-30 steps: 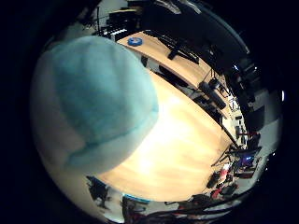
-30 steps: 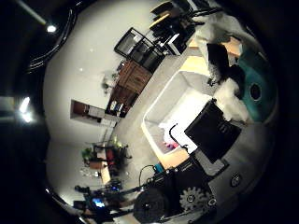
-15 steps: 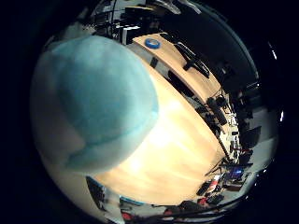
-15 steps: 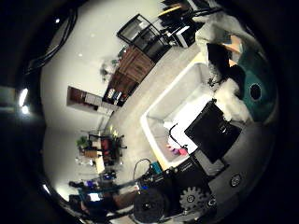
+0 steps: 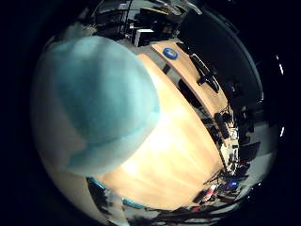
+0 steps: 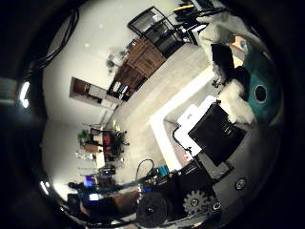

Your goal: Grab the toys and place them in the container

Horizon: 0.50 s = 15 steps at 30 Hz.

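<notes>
The hand (image 6: 209, 157) in its teal-and-white glove shows no held toy above the wooden table (image 5: 178, 160).

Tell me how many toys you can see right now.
None for certain: the teal and white shape is the glove of the hand, above the wooden table. Some may be hidden behind it.
</notes>
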Each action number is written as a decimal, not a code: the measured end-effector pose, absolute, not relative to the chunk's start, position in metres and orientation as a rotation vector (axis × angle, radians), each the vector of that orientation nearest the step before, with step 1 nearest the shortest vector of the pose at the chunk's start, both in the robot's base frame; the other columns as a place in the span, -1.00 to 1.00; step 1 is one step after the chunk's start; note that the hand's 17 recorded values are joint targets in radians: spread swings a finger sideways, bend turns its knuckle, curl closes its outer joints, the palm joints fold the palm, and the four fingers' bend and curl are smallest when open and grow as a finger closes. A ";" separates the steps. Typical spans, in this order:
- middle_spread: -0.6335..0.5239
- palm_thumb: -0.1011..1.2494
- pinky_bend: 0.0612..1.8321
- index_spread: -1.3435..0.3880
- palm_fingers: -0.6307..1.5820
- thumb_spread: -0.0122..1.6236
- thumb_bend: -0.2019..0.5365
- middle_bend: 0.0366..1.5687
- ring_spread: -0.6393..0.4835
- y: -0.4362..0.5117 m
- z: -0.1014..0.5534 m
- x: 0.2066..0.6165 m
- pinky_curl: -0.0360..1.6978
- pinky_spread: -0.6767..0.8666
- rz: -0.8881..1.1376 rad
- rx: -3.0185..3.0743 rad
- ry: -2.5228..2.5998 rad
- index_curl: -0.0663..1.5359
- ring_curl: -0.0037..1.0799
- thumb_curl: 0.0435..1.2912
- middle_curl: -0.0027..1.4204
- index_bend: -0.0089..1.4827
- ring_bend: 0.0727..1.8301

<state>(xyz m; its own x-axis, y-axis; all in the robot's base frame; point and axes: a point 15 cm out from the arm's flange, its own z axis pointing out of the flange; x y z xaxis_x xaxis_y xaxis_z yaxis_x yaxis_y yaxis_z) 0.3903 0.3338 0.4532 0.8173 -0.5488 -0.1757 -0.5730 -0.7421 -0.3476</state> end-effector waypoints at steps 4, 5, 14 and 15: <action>-0.56 0.77 0.70 0.09 0.37 0.32 -0.47 0.32 -0.46 0.337 0.454 0.386 -0.14 -0.41 0.087 -2.615 0.833 0.49 0.79 0.64 0.67 0.40 0.41; -0.56 0.77 0.70 0.09 0.37 0.32 -0.47 0.32 -0.46 0.338 0.452 0.386 -0.14 -0.41 0.091 -2.618 0.832 0.49 0.79 0.64 0.67 0.39 0.41; -0.56 0.77 0.69 0.09 0.38 0.31 -0.47 0.31 -0.47 0.345 0.453 0.381 -0.14 -0.41 0.096 -2.623 0.813 0.49 0.81 0.64 0.67 0.38 0.40; -0.56 0.77 0.69 0.09 0.38 0.31 -0.47 0.31 -0.47 0.347 0.454 0.379 -0.14 -0.41 0.095 -2.624 0.806 0.49 0.81 0.64 0.67 0.38 0.40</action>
<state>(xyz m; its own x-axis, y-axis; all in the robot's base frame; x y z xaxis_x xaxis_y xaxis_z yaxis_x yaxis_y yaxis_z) 0.3786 0.3465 0.4540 0.8321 -0.5259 -0.1765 -0.5525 -0.7575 -0.3477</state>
